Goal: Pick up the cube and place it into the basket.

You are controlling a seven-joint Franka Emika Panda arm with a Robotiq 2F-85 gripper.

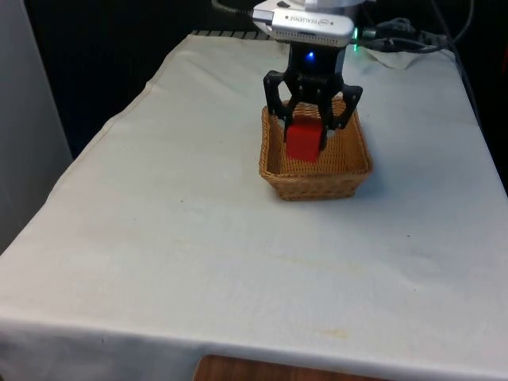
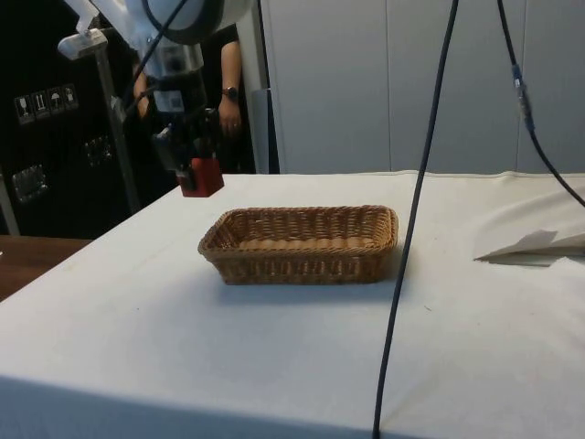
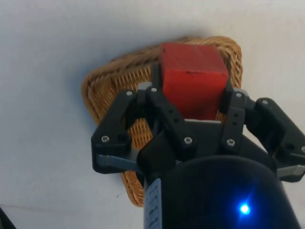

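A: Where's the cube (image 1: 302, 140) rn?

B: Clamped in the gripper (image 1: 313, 119), both fingers (image 3: 156, 98) pressed on its sides, held in the air. Nothing under it is touching it.

A: And the basket (image 1: 316, 179) vs. the claw?

B: That's the bit the next move turns on. Front view puts the cube over the basket's interior, nearer the front view's left wall. Side view disagrees somewhat: the cube (image 2: 201, 177) hangs above and off one short end of the basket (image 2: 302, 244), not clearly over the opening. Wrist view has the cube (image 3: 192, 80) over wicker, w/ the basket (image 3: 107, 102) running off diagonally below. (My read: it's at or just inside one end, so a small shift along the basket's long axis toward its centre before lowering seems safer.)

A: Long axis?

B: Runs away from the front camera, toward the robot; in the side view it lies across the frame.

A: Anything in the way?

B: Near to far: bare tablecloth (image 1: 159, 238), then the basket, looks empty. A black cable (image 2: 416, 210) hangs in front of the side camera, prob not near the arm. Crumpled white cloth (image 2: 535, 245) sits well apart on the table. Behind it all a person (image 2: 228, 82) stands by the cabinets, clear of the drop.

A: Risk?

B: Letting go too near the rim, I'd guess.
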